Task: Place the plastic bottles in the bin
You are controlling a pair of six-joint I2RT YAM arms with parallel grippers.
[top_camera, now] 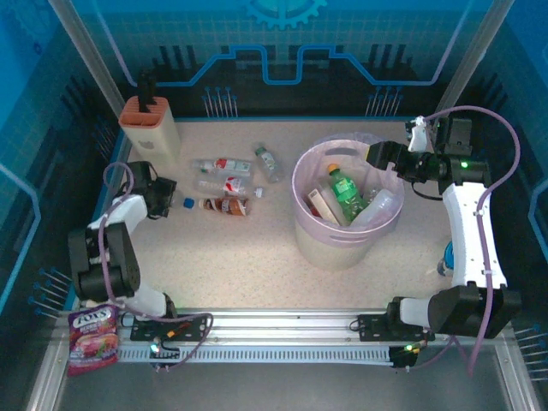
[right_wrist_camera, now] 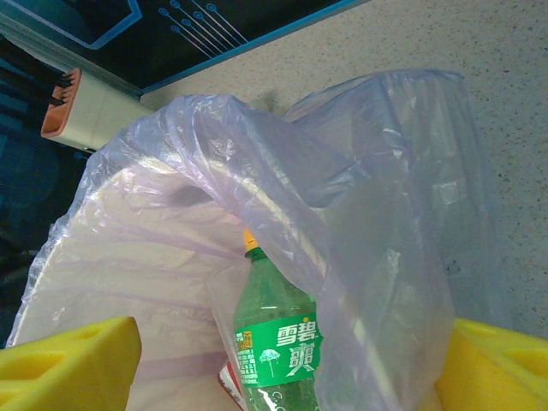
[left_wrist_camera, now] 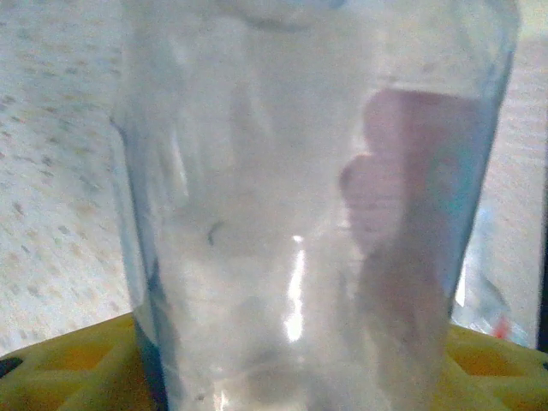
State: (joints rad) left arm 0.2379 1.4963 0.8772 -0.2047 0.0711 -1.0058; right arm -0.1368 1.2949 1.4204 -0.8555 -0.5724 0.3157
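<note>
**Bin part filled, more bottles loose on the table**

The speckled table carries everything. The biggest thing on it is the bin, right of centre. It is lined with a pink bag, and a loose fold of the bag stands up at the rim, hiding part of the inside from the right wrist camera.

The right arm reaches in from the right. The right fingers hang spread wide and empty over the bin's far right rim.

The left arm is folded at the left. The left fingers are low at the table, just left of the loose bottles. They sit wide apart on either side of a clear bottle, which is so near the camera that it hides most of the table behind it. I cannot tell whether they press on it.

A beige-and-orange knife block stands at the far left, well apart from the bin. A red snack bag hangs by the near left rail.

Inside the bin lie a green bottle, a pale bottle to its right and a white-and-red box to its left.

Between the block and the bin, four bottles lie on the table:
- a red-labelled bottle
- a slanted bottle, near the bin's rim
- a middle bottle
- an amber bottle, the nearest

The smallest thing is a blue cap, just right of the left fingers.
</note>
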